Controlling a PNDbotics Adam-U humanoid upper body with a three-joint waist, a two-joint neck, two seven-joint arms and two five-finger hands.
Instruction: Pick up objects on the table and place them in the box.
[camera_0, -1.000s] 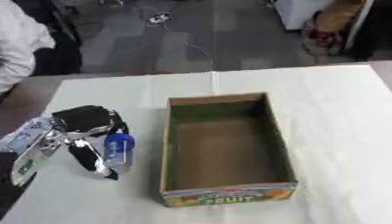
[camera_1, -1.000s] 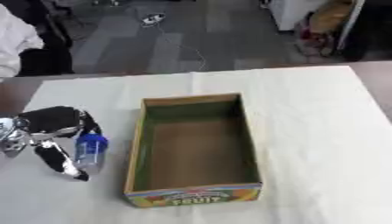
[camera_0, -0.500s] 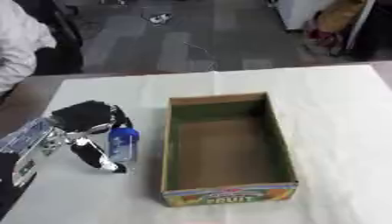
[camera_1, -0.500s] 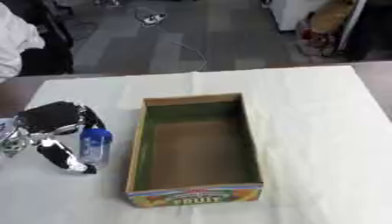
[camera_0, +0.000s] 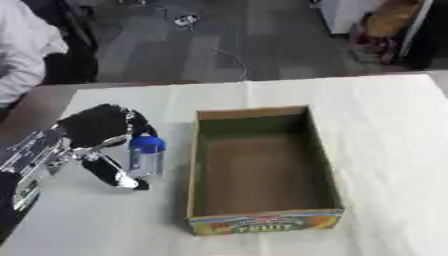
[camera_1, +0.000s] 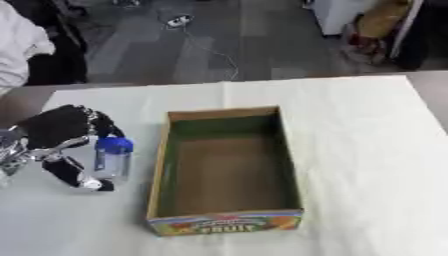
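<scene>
A bottle is gripped at the left of the table, ready for lifting.

The left hand (camera_0: 98, 131) is curled round a small clear bottle (camera_0: 145, 157) with a blue cap, which is held upright just left of the open cardboard box (camera_0: 199, 170). Whether the bottle is off the white table (camera_0: 385, 130) cannot be told. The pick-up step is judged to be in hand; next, the bottle must be raised over the box's left wall and let go inside. The right hand is not seen.
</scene>
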